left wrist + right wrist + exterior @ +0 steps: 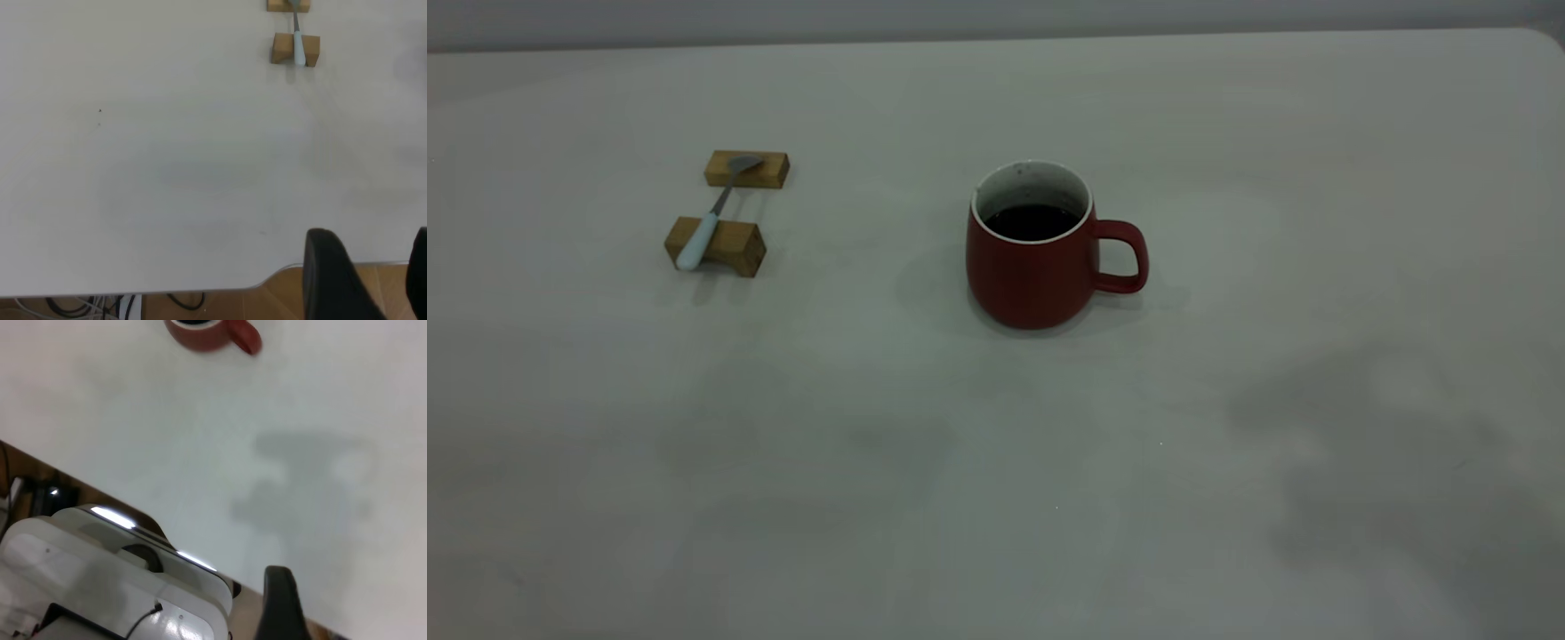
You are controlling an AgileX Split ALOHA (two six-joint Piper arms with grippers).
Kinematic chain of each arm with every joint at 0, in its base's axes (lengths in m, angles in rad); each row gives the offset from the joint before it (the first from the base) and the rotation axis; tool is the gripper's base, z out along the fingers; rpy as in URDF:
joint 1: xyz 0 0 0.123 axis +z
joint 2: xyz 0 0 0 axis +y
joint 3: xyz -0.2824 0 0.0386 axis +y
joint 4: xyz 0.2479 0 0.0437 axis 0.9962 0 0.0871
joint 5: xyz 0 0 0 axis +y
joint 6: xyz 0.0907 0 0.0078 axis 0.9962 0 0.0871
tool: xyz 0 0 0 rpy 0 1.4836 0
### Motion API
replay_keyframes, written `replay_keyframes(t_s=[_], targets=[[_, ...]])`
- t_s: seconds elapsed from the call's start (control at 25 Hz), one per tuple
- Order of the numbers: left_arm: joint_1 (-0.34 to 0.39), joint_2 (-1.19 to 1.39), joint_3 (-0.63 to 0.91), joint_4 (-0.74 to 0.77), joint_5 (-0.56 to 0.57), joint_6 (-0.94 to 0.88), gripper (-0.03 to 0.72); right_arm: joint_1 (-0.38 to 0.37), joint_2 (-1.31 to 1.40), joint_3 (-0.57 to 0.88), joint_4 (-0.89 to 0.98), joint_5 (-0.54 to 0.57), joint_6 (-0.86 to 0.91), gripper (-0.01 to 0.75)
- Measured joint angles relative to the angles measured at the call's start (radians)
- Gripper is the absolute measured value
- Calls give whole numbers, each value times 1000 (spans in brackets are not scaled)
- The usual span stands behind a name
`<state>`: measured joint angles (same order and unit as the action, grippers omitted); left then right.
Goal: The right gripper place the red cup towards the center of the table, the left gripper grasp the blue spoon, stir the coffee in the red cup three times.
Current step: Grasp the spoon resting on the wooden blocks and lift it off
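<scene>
- The blue spoon (710, 218) lies at the left of the counter (996, 462), bridging two wooden blocks (715, 245): its pale handle rests across the nearer block and its grey bowl sits on the farther one.
- Nothing stands between the spoon and the red cup (1032, 267), which is well apart from it, upright near the middle of the counter, with its handle turned to the right.
- The coffee (1032, 222) is dark, and its surface lies below the white rim.
- The counter is plain, off-white and matte, with soft grey shadows across its near half; a pale wall runs behind its far edge, and the far right corner is rounded.
- Neither arm appears in the exterior view.
- The left wrist view shows the left gripper (365, 280) off the counter's edge, over a wooden floor (280, 297) with cables, far from the spoon and blocks; two dark jaws stand apart with nothing between them.
- The right wrist view shows the right gripper (283, 603) as a single dark finger at the counter's edge, beside a white housing (113, 580); I cannot tell how its jaws stand, and the cup is far off.
</scene>
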<state>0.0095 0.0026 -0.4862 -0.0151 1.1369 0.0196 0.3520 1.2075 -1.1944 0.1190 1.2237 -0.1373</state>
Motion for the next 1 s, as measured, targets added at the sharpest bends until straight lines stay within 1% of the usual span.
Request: replay_keyframes(t_s=[0.12, 0.2, 0.32, 0.44, 0.6, 0.68, 0.88, 1.0], targets=[[0, 0, 0, 0, 0, 0, 355, -1, -212, 146, -24, 7, 34, 593], [0, 0, 0, 0, 0, 0, 355, -18, -360, 263, -31, -8, 49, 593], [0, 0, 0, 0, 0, 0, 355, -84, -583, 418, -37, -68, 55, 593], [0, 0, 0, 0, 0, 0, 355, -161, -782, 529, -39, -84, 59, 593], [0, 0, 0, 0, 0, 0, 355, -254, -959, 620, -43, -84, 64, 593], [0, 0, 0, 0, 0, 0, 355, -285, -1032, 654, -53, -84, 65, 593], [0, 0, 0, 0, 0, 0, 355, -301, -1143, 717, -64, -85, 69, 593], [0, 0, 0, 0, 0, 0, 355, -301, -1182, 726, -64, -88, 69, 593]])
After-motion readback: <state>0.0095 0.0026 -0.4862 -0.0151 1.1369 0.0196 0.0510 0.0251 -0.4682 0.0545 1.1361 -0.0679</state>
